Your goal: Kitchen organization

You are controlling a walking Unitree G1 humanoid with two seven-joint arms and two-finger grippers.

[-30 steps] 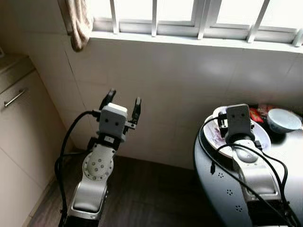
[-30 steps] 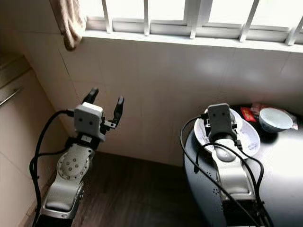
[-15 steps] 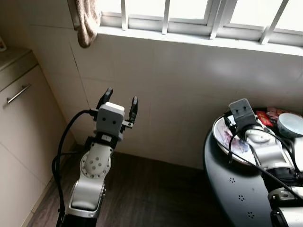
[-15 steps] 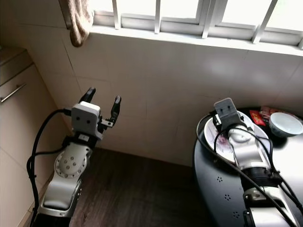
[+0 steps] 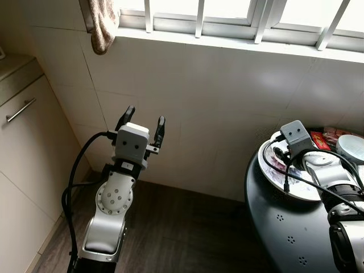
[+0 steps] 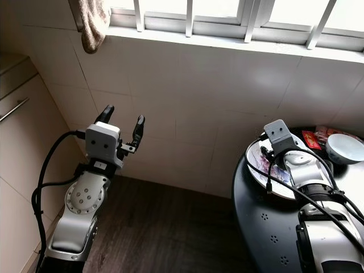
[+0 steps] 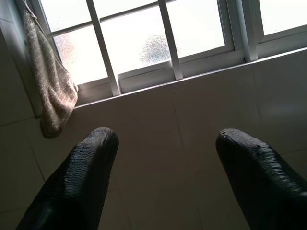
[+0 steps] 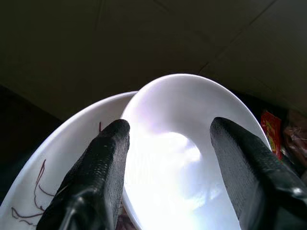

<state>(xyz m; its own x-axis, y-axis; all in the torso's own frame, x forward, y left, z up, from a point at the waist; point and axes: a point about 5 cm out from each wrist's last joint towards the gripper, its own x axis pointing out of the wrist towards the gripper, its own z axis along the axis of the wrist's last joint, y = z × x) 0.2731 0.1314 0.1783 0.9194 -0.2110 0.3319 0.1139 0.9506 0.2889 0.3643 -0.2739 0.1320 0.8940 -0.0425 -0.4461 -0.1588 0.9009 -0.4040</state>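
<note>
Left eye view, left to right: a cabinet (image 5: pixel 23 148) with a metal bar handle fills the left edge of the frame; a beige cloth (image 5: pixel 104 23) hangs from the window bars (image 5: pixel 200 17) at upper left. Left of centre, the left gripper (image 5: pixel 142 120) is raised in front of the white tiled wall (image 5: pixel 227 102), its two black fingers spread and holding nothing — the left wrist view confirms this, with only wall visible in the gap between the pads, the window above and the cloth to the left.

Dark wood floor (image 5: pixel 187 233) runs along the lower middle of the frame.

At the right edge, a dark round table (image 5: pixel 273 227). On it lies a large white plate (image 5: pixel 272 170) with a reddish line pattern on its rim. The right wrist housing sits over this plate. In the right wrist view, the right gripper (image 8: pixel 168 158) has its fingers (image 8: pixel 103 167) spread on either side of a white oval dish (image 8: pixel 187 158) resting in the plate. The dish's long axis runs roughly along the fingers, away from the camera toward the wall. Whether the pads touch the dish rim — cannot tell.

Far right of the left eye view: a pale bowl (image 5: pixel 352 149) on the table beyond the plate, and red packets (image 5: pixel 330 137) just beside it against the wall.
</note>
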